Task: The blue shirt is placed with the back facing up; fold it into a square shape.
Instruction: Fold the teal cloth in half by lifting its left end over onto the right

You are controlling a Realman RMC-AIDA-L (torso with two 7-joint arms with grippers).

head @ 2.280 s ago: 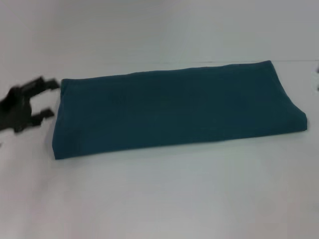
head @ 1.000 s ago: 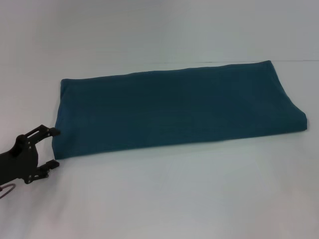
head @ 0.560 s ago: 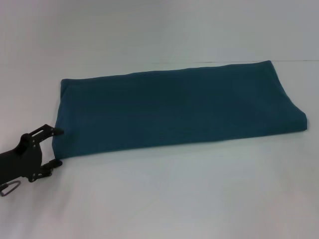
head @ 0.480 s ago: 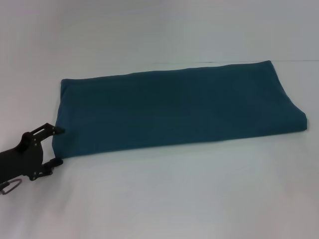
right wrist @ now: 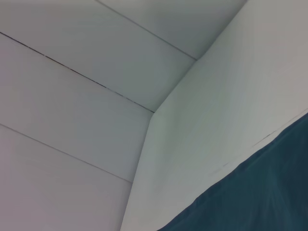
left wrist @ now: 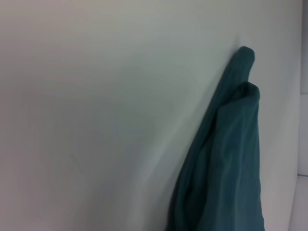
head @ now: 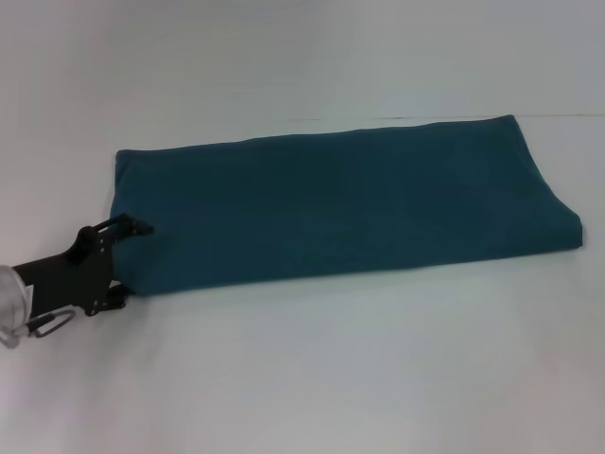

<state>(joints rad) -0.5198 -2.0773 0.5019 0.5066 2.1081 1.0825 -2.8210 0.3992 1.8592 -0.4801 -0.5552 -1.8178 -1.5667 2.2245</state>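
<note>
Blue shirt (head: 331,208): plain dark teal knit, folded into long flat band, lying across white surface from 9 to 3 o'clock before me. 3 o'clock end rounded fold; 9 o'clock end shows stacked layers (left wrist: 231,144).

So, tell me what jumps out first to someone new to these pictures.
The blue shirt, folded into a long band, stretches across the white table and spans most of the width of the head view. At its near left corner the left gripper is open, its upper finger over the fabric and its lower one at the shirt's edge. The right gripper is not in view.
</note>
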